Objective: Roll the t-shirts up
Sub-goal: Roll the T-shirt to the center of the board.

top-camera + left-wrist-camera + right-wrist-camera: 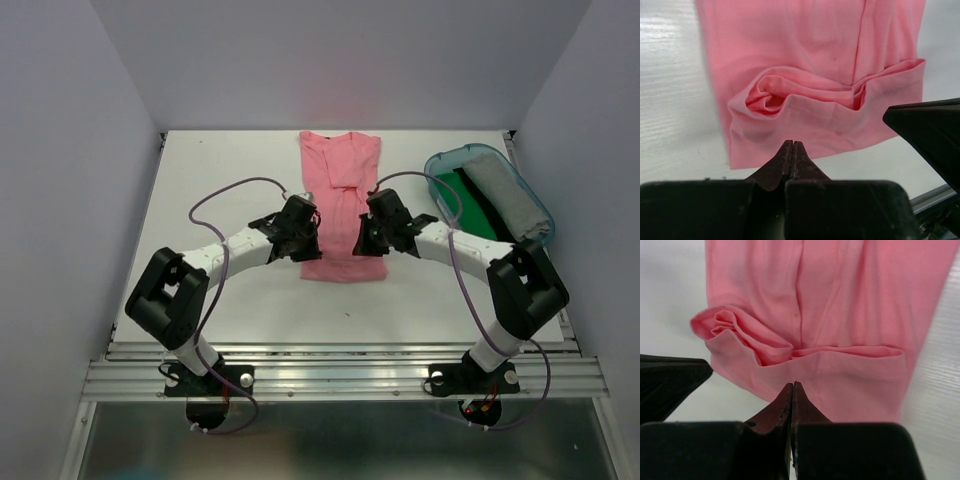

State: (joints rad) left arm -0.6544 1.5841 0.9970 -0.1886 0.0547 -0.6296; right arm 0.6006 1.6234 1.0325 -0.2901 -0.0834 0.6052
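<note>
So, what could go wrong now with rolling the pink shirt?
1. The first turn of the pink shirt is uneven: bunched toward the left arm's side, flatter toward the right, so the roll may go crooked.
2. The left gripper and the right gripper both look shut with no cloth seen between their tips, so the loose turn may fall open.
</note>
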